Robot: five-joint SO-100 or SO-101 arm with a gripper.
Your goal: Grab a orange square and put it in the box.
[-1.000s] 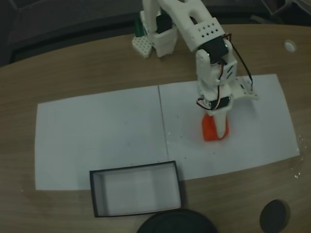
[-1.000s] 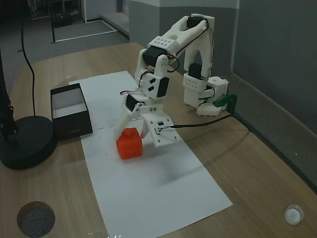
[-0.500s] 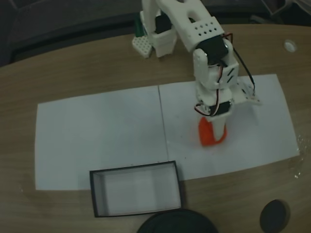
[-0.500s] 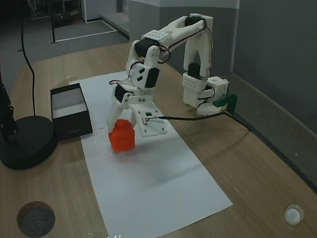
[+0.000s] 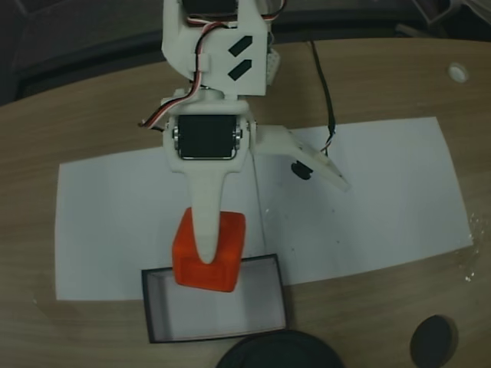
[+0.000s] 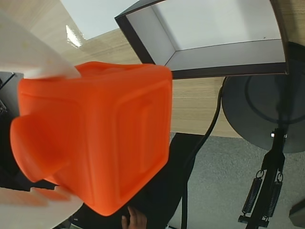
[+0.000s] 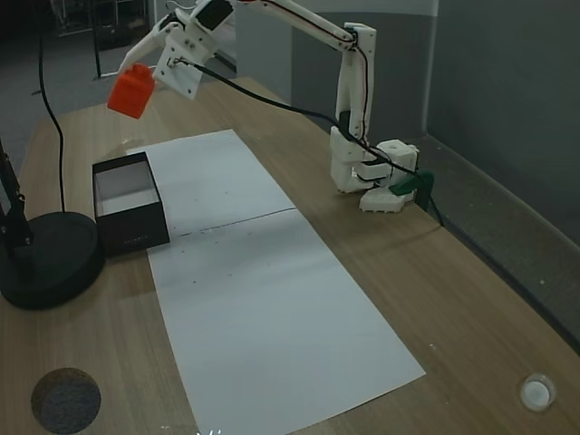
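My gripper (image 7: 136, 82) is shut on the orange square (image 7: 127, 97) and holds it high in the air, above and just behind the box (image 7: 127, 231). In a fixed view from above, the orange square (image 5: 222, 257) overlaps the box's far wall, with one white finger (image 5: 205, 222) lying across it. The box (image 5: 149, 314) has thin black walls and a white inside with nothing in it. In the wrist view the orange square (image 6: 109, 138) is close and large, a white finger (image 6: 28, 52) presses on it, and the box (image 6: 159, 40) shows at the top right.
Two white paper sheets (image 7: 272, 308) cover the wooden table. A black round stand base (image 7: 50, 263) sits right beside the box. A dark disc (image 5: 433, 337) and a small white cap (image 5: 458, 73) lie near the table edges. The arm's base (image 7: 372, 172) stands at the back.
The arm has lifted the orange square off the paper and swung it across and up. It now hangs high over the box's far edge.
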